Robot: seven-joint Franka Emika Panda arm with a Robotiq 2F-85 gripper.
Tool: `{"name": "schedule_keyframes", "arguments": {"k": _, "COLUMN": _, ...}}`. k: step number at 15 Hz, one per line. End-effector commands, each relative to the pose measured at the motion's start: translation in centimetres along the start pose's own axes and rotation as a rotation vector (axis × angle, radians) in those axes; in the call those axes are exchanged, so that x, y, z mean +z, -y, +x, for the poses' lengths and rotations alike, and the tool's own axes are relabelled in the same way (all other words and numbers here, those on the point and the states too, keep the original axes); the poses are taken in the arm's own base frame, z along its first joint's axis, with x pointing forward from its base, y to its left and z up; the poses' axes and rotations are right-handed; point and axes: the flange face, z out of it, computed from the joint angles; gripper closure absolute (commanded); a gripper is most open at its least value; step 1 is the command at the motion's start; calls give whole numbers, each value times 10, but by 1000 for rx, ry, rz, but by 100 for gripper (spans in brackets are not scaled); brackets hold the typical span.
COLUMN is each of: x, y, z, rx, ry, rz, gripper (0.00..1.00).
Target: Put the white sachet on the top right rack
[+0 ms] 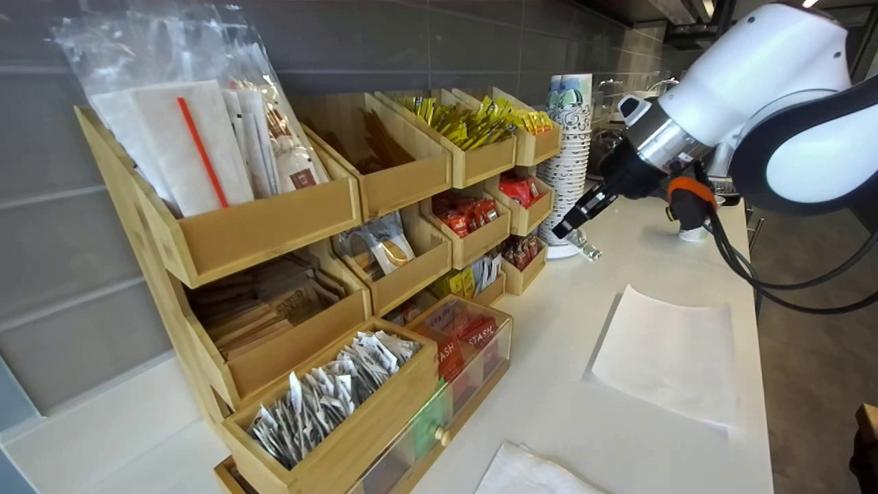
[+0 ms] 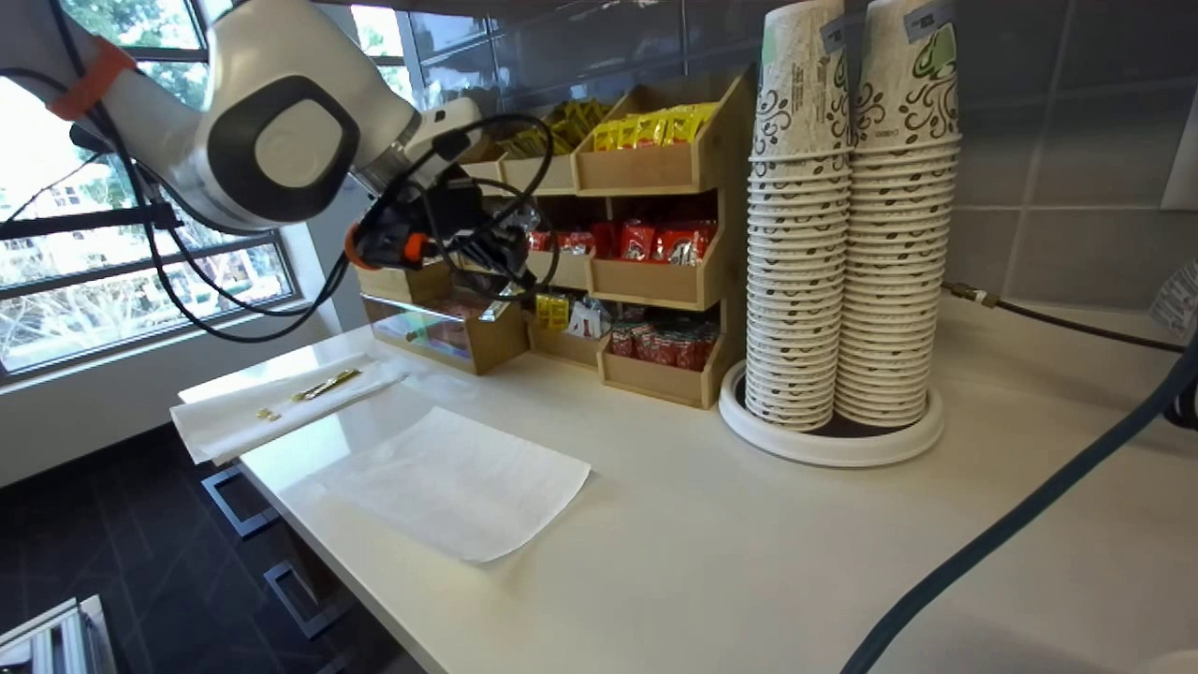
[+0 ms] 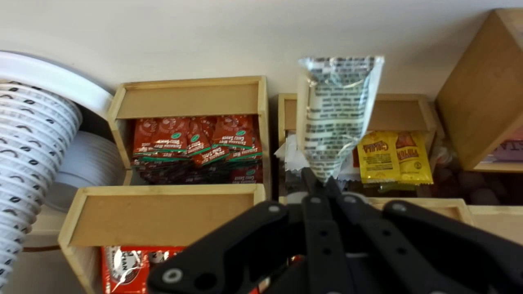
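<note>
Since the neighbouring bin (image 1: 491, 163) is also showing yellow packets (image 1: 473, 125) in an exterior view, the aim should be settling one place further along, at the end of the highest tier. There the top right rack (image 1: 549, 144) is standing uncovered, so the release is best coming from above its front edge, never against it. Just to its right, paper cups (image 1: 566, 158) are rising in a tall stack; any sideways swing should be happening gently. In front of them the gripper (image 1: 562, 228) is hanging, seemingly below the rack's level, so lifting first and reaching in afterwards is looking wiser. Its jaws are pressing together on the white sachet (image 1: 585, 245), which is dangling from them outside the rack. The wrist view is showing the narrow end pinched and the wide end projecting freely, so that loose end should be clearing the rack's front before the jaws are parting. Further right, the large paper sheet (image 1: 669, 357) is lying well apart, needing no attention.
</note>
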Motion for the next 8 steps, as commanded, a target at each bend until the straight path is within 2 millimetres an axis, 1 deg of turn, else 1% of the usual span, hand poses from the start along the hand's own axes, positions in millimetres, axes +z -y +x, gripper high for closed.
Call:
{"name": "schedule_keyframes", "arguments": {"k": 1, "x": -8, "y": -5, "z": -1, "rx": 8, "ry": -7, "rz": -2, "gripper": 99}}
{"name": "schedule_keyframes", "arguments": {"k": 2, "x": -13, "y": -8, "z": -3, "rx": 15, "ry": -12, "rz": -5, "gripper": 99}}
{"name": "schedule_keyframes", "arguments": {"k": 4, "x": -16, "y": -9, "z": -6, "rx": 19, "ry": -12, "rz": -5, "gripper": 100}}
{"name": "schedule_keyframes", "arguments": {"k": 8, "x": -39, "y": -15, "z": 20, "rx": -32, "ry": -133, "rz": -26, "gripper": 100}}
